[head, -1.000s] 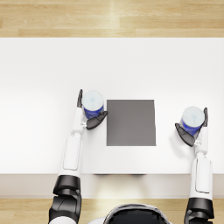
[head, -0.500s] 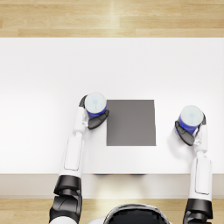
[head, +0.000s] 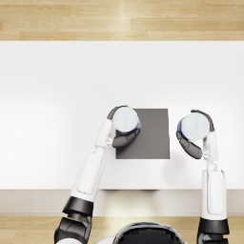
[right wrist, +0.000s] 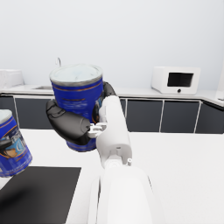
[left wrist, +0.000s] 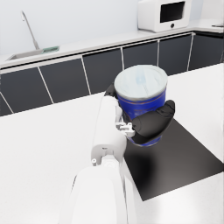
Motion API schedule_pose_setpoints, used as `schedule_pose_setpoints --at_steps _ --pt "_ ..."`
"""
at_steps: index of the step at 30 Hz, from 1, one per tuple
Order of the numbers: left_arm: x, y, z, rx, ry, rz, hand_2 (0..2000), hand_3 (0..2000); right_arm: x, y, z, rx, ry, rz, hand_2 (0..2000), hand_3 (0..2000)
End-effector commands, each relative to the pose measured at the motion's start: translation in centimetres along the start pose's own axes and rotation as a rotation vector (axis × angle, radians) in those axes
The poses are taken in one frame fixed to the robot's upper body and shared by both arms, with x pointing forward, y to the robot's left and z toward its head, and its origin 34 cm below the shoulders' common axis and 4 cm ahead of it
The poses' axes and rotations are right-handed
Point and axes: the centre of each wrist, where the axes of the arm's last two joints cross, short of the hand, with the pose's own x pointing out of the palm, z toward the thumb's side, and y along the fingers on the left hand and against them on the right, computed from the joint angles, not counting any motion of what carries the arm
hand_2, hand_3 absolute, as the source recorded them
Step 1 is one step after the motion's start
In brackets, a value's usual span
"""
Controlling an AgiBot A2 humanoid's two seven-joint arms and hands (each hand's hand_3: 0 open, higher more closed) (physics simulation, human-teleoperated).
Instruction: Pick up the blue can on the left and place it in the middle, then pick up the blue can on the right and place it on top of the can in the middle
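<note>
We see two blue cans, each held off the counter point(head: 57, 95). The left can point(head: 126, 119) sits upright in our left robot hand point(head: 123, 134), whose dark fingers wrap its side; from the head view it lies over the left edge of the dark mat point(head: 150, 136), and the left wrist view shows it raised above the mat's far-left corner. The right can point(head: 194, 126) is gripped upright by our right robot hand point(head: 190, 143), just right of the mat and clear of it. Both cans carry pale lids. In the wrist views, dark cabinets point(left wrist: 65, 74), a microwave point(right wrist: 176, 80) and a sink faucet point(left wrist: 28, 28) line the far wall.
</note>
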Motion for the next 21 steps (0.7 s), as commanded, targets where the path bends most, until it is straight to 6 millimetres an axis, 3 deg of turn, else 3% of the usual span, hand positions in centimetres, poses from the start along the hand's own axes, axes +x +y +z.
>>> schedule_pose_setpoints --at_steps 1,11,21 --pt "1.5 0.4 0.6 0.016 -0.025 -0.053 2000 1520 0.9 -0.9 1.8 -0.072 0.000 0.033 2000 1520" --pt "4.0 -0.4 -2.6 -0.104 -0.110 -0.122 2000 1520 1.7 -0.9 2.7 -0.110 -0.013 0.045 2000 1520" --pt "4.8 -0.3 -4.0 -0.007 -0.139 -0.112 2000 1520 3.1 -1.6 5.2 -0.211 -0.025 0.115 2000 1520"
